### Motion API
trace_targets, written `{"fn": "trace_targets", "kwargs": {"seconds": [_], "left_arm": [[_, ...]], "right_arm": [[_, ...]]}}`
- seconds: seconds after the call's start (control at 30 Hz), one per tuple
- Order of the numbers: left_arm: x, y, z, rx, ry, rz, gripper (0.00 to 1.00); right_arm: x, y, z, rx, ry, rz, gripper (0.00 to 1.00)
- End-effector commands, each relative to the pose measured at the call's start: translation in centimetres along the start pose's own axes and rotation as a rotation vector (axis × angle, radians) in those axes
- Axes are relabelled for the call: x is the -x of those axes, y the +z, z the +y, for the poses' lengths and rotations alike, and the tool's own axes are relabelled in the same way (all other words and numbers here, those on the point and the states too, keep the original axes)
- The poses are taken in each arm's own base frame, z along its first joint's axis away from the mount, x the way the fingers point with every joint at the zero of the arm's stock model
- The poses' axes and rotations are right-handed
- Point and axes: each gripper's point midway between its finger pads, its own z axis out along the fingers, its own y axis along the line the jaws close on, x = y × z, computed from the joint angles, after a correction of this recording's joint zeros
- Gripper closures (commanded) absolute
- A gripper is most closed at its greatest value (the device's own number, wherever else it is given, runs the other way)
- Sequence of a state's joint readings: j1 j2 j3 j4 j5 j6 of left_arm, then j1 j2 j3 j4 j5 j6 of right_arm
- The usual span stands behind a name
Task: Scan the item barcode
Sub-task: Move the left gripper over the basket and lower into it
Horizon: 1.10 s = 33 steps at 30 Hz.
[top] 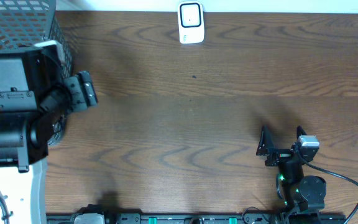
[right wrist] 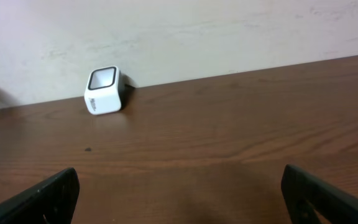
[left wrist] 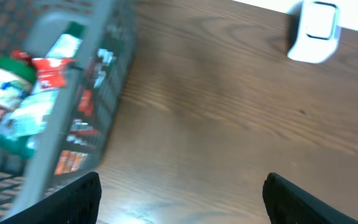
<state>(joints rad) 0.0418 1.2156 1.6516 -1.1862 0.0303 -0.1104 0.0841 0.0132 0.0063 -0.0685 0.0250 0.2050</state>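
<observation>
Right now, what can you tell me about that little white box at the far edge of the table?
The little white box is a small cube with rounded corners and looks like smooth plastic. Its upper face holds a pale window framed in black, and seems to slant forward. It stands upright and alone on the wooden table, at the far edge and close to the pale wall. Nothing but the tabletop touches it.

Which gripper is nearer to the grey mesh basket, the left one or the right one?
Left. The left gripper hangs open right beside the basket wall; the right gripper is open far across the table, on the opposite side.
</observation>
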Motion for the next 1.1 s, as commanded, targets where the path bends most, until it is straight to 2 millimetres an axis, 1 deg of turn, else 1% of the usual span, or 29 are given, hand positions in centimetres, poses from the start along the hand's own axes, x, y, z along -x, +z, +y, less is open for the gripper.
{"fn": "trace_targets", "kwargs": {"seconds": [0.0, 0.13, 0.27, 0.3, 0.33, 0.4, 0.53, 0.6, 0.67, 0.7, 0.83, 0.97, 1.07], "left_arm": [[1.8, -0.4, 2.7, 0.086, -0.079, -0.054, 0.17], [4.2, -1.1, 6.0, 0.154, -0.161, -0.117, 0.18], [7.1, -2.2, 9.2, 0.22, -0.236, -0.206, 0.18], [7.6, -2.3, 9.8, 0.231, -0.254, -0.225, 0.18], [8.2, -2.3, 10.9, 0.25, -0.285, -0.252, 0.17], [8.7, -2.1, 12.5, 0.277, -0.341, -0.272, 0.18], [8.2, -0.8, 16.4, 0.34, -0.505, -0.255, 0.18], [7.6, 0.3, 18.1, 0.366, -0.571, -0.224, 0.18], [7.0, 1.8, 19.4, 0.388, -0.593, -0.182, 0.18], [6.6, 3.3, 20.4, 0.4, -0.612, -0.143, 0.17], [5.5, 6.6, 21.8, 0.414, -0.646, -0.062, 0.17], [4.5, 9.3, 23.1, 0.428, -0.784, -0.019, 0.17], [3.4, 11.1, 23.5, 0.439, -0.849, 0.027, 0.17]], "right_arm": [[-0.1, 0.0, -0.1, -0.006, 0.004, 0.003, 0.01], [-0.1, 0.0, -0.2, -0.006, 0.004, 0.003, 0.01], [-0.1, 0.0, -0.1, -0.006, 0.004, 0.003, 0.01], [-0.1, 0.0, -0.2, -0.006, 0.004, 0.003, 0.01], [-0.1, 0.0, -0.1, -0.006, 0.004, 0.003, 0.01], [-0.1, 0.0, -0.2, -0.006, 0.004, 0.003, 0.01], [-0.1, 0.0, -0.1, -0.006, 0.004, 0.003, 0.01], [-0.1, 0.0, -0.1, -0.006, 0.004, 0.003, 0.01], [-0.1, 0.0, -0.2, -0.006, 0.004, 0.003, 0.01], [-0.1, 0.0, -0.2, -0.006, 0.004, 0.003, 0.01], [-0.1, 0.0, -0.2, -0.006, 0.004, 0.003, 0.01], [-0.1, 0.0, -0.2, -0.006, 0.004, 0.003, 0.01], [-0.1, 0.0, -0.1, -0.006, 0.004, 0.003, 0.01]]}}
